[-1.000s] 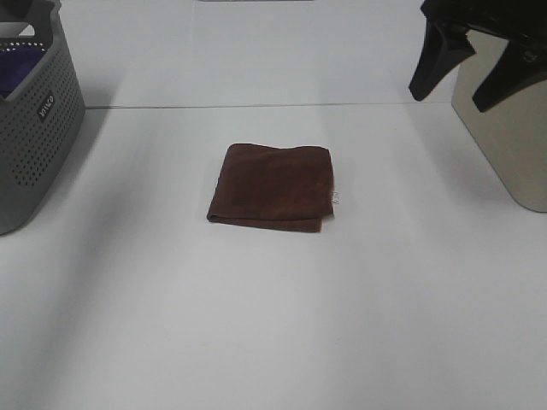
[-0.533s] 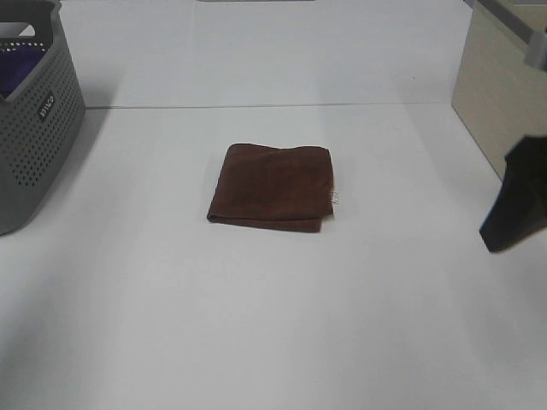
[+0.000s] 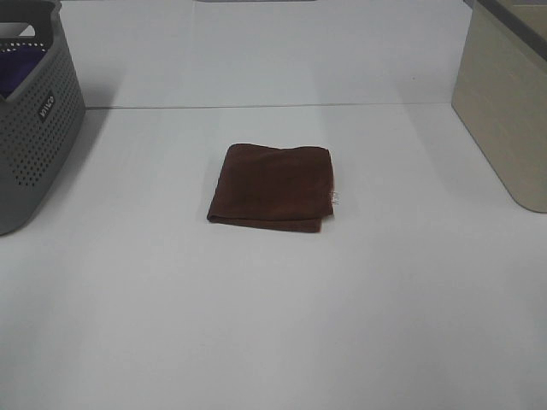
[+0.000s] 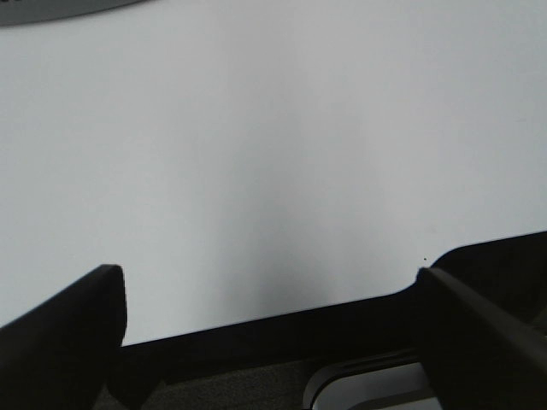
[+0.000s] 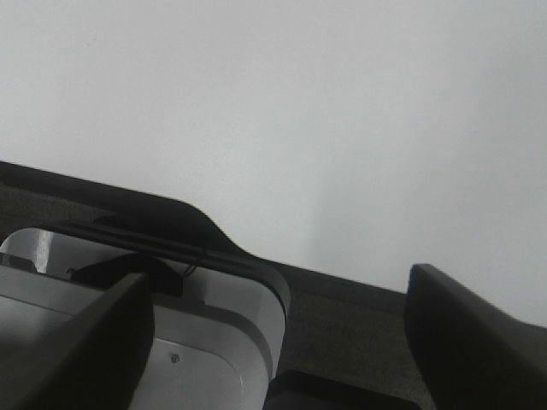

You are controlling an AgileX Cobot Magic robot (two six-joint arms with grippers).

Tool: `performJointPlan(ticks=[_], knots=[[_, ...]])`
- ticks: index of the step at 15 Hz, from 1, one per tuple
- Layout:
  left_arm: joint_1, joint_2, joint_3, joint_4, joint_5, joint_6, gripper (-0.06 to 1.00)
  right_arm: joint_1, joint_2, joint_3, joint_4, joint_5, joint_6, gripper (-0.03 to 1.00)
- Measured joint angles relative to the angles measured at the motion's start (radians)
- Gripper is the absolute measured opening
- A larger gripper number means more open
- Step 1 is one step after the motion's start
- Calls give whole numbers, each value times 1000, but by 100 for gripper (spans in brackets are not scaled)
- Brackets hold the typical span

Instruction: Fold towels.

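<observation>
The dark reddish-brown towel (image 3: 272,186) lies folded into a compact square in the middle of the white table (image 3: 273,325), with its small white tag (image 3: 335,198) at the right edge. Neither arm shows in the exterior high view. My left gripper (image 4: 269,295) is open and empty, over bare table near the table's edge. My right gripper (image 5: 278,286) is open and empty too, also over the table's edge. The towel does not show in either wrist view.
A grey perforated basket (image 3: 36,128) with purple fabric (image 3: 19,68) inside stands at the left edge. A beige bin (image 3: 504,111) stands at the right edge. A seam runs across the table behind the towel.
My right arm swept down from the upper right along the right side and has left the exterior high view. The towel has not moved.
</observation>
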Motion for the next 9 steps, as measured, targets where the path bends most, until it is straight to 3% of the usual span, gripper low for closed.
performJointPlan(ticks=[5,9], knots=[[0,-58,34,-78,-50,129,85,0,-307,17,10,23,-57,76],[0,-58,34,-86,-50,136,85,0,-357,17,11,29,-64,76]])
